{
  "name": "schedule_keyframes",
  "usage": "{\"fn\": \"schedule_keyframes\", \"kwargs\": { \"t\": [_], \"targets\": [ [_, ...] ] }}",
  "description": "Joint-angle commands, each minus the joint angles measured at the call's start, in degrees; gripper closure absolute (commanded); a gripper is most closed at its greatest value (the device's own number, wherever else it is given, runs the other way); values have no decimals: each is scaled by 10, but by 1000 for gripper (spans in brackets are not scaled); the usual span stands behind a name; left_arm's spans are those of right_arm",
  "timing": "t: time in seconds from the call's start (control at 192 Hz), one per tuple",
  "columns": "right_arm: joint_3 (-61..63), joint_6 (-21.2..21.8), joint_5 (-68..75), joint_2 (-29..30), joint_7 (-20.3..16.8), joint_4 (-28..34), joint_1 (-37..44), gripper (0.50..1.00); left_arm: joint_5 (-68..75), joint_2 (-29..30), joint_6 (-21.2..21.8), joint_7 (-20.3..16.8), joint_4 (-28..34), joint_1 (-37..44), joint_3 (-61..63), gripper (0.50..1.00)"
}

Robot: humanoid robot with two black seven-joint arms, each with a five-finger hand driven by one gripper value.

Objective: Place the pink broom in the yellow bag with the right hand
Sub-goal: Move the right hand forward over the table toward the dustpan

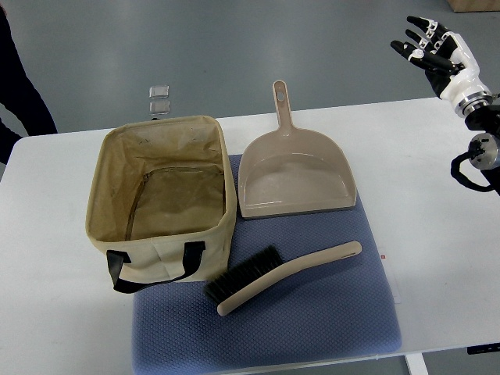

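The pink broom (283,275), a hand brush with a beige-pink handle and black bristles, lies flat on the blue mat (312,328), bristles toward the bag. The yellowish fabric bag (162,201) with black handles stands open on the mat's left side, nothing visible inside. My right hand (432,47) is raised at the upper right, beyond the table's far edge, fingers spread and holding nothing. It is far from the broom. The left arm does not show.
A beige-pink dustpan (295,176) lies behind the broom, handle pointing away. A small clear object (159,101) sits behind the bag. A person's dark sleeve (19,94) shows at the left edge. The white table (437,234) extends right of the mat.
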Motion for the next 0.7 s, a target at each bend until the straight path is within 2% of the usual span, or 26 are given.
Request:
{"fn": "schedule_keyframes", "kwargs": {
  "t": [0.0, 0.266, 0.443, 0.693],
  "targets": [
    [-37, 2, -46, -13, 0, 1, 25, 570, 0, 0, 0, 0, 0, 0, 0, 500],
    [-96, 10, -178, -55, 3, 31, 51, 570, 0, 0, 0, 0, 0, 0, 0, 500],
    [-144, 5, -292, -104, 2, 139, 49, 570, 0, 0, 0, 0, 0, 0, 0, 500],
    [-162, 24, -477, -142, 5, 236, 48, 570, 0, 0, 0, 0, 0, 0, 0, 500]
  ]
}}
